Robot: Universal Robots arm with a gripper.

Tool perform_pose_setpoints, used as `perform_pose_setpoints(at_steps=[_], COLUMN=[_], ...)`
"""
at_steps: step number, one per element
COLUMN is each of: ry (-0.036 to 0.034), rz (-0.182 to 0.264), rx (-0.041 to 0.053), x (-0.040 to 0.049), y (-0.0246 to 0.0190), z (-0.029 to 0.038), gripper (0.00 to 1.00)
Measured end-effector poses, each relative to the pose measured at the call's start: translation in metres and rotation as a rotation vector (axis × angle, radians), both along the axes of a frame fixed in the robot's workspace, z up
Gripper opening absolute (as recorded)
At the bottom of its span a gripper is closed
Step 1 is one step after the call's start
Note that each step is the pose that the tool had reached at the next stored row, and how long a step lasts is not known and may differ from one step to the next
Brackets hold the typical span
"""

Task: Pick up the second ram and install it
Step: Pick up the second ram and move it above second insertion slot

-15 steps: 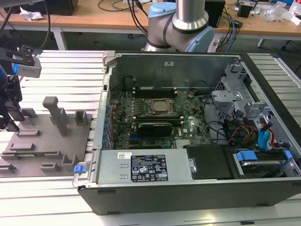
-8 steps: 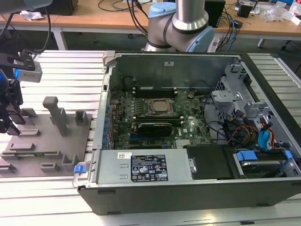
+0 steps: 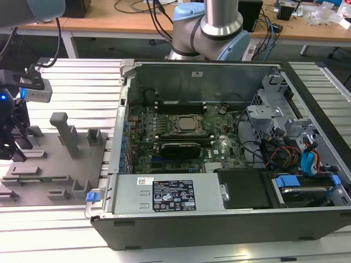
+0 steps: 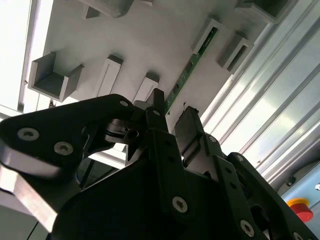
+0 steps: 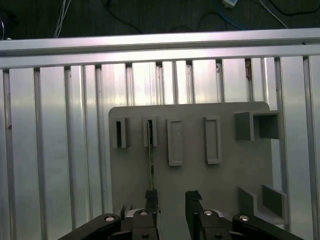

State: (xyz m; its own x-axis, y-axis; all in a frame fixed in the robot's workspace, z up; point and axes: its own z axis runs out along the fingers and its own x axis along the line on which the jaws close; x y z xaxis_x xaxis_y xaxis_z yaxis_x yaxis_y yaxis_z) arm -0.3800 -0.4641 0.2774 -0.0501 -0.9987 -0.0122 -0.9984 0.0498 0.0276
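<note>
The second ram [image 4: 192, 67] is a thin green stick standing on edge in a slot of the grey fixture tray [image 4: 150, 40]. In the first wrist view the ram [image 5: 150, 150] appears as a narrow dark line running from a tray pocket toward my fingers. My gripper [image 5: 172, 199] hovers above the tray [image 5: 225, 175], open, with one finger [image 5: 151, 196] lined up over the near end of the stick and nothing held. In the exterior view the gripper [image 3: 13, 152] is at the far left, over the tray [image 3: 55, 170].
An open computer case [image 3: 219, 219] lies at the exterior view's right of the tray, with the motherboard, processor socket [image 3: 185, 124] and black memory slots [image 3: 181, 104] exposed. Upright grey posts [image 3: 66, 131] rise from the tray. Ribbed aluminium table [image 5: 50, 150] surrounds everything.
</note>
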Motion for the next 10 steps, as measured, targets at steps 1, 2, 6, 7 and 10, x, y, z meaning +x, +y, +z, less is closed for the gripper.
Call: perform_pose_setpoints(at_steps=[1,2,6,7,10], ry=[-0.0001,0.0000,0.0000,0.0000,0.0000], rz=[0.000,0.000,0.000,0.000,0.000], rx=[0.0000,0.0000,0.0000,0.0000,0.0000], x=[0.0000,0.0000,0.0000,0.0000,0.0000], y=[0.0000,-0.0001,-0.0002,-0.0003,-0.0004], z=[-0.0011,-0.0021,-0.0051,-0.0058,-0.0091], gripper=[0.36,0.36,0.36,0.36,0.36])
